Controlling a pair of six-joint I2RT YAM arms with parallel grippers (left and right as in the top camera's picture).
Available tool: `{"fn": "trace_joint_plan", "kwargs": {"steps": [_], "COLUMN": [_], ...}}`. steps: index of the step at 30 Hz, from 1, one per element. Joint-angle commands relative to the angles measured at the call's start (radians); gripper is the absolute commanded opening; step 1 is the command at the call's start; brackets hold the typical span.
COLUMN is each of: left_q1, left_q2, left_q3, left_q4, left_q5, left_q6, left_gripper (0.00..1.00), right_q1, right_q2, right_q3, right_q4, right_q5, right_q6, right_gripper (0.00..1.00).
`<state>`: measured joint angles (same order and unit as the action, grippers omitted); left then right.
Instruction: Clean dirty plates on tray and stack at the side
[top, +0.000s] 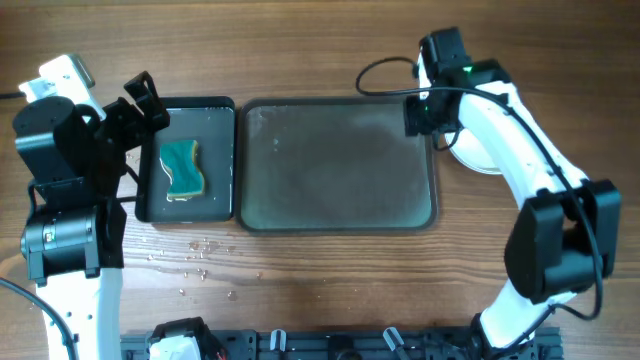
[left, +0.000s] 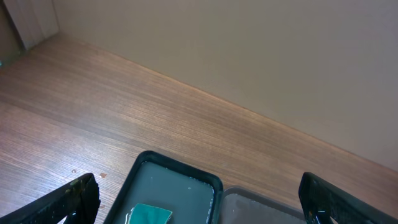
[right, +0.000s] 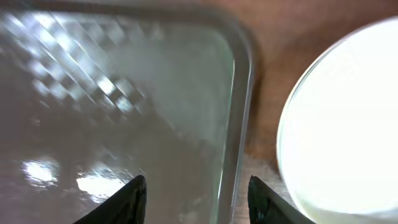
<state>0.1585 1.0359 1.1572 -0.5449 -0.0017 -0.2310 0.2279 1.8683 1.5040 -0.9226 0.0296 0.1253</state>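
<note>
The dark grey-green tray (top: 340, 165) lies mid-table with no plates on it; its wet surface fills the right wrist view (right: 124, 124). A white plate stack (top: 475, 152) sits on the table just right of the tray, mostly hidden under the right arm; it shows bright white in the right wrist view (right: 342, 124). I cannot tell how many plates it holds. My right gripper (top: 418, 115) is open and empty over the tray's right rim (right: 196, 199). My left gripper (top: 150, 110) is open and empty above the back of the black tray (left: 199, 205).
A narrower black glossy tray (top: 187, 160) left of the big tray holds water and a teal sponge (top: 183, 168), also seen in the left wrist view (left: 149, 214). Water drops dot the wood (top: 195, 255) in front of it.
</note>
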Motion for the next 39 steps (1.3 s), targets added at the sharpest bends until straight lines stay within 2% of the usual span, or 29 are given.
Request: {"fn": "trace_joint_plan", "kwargs": {"steps": [1,3,5,8,22,39], "left_q1": [0.002,0.002,0.002,0.002,0.002,0.002], "left_q2": [0.001,0.001,0.001,0.001,0.001,0.001], "left_q3": [0.007,0.007,0.007,0.007,0.007,0.007], "left_q4": [0.002,0.002,0.002,0.002,0.002,0.002], "left_q5": [0.012,0.012,0.012,0.012,0.012,0.012], "left_q6": [-0.013,-0.013,-0.013,-0.013,-0.013,-0.013], "left_gripper": [1.00,1.00,1.00,1.00,1.00,1.00], "right_q1": [-0.001,-0.001,-0.001,-0.001,-0.001,-0.001], "right_q2": [-0.019,-0.019,-0.019,-0.019,-0.019,-0.019], "right_q3": [0.013,0.006,-0.007,-0.011,-0.012,-0.012], "right_q4": [0.008,0.030,0.065,0.080,0.182,0.185], "right_q5": [-0.051,-0.139,-0.262,-0.286,-0.286,-0.286], "right_q6": [-0.017,0.003,0.039,0.042,0.042,0.042], "right_gripper": [0.60,0.66,0.87,0.99,1.00,1.00]}}
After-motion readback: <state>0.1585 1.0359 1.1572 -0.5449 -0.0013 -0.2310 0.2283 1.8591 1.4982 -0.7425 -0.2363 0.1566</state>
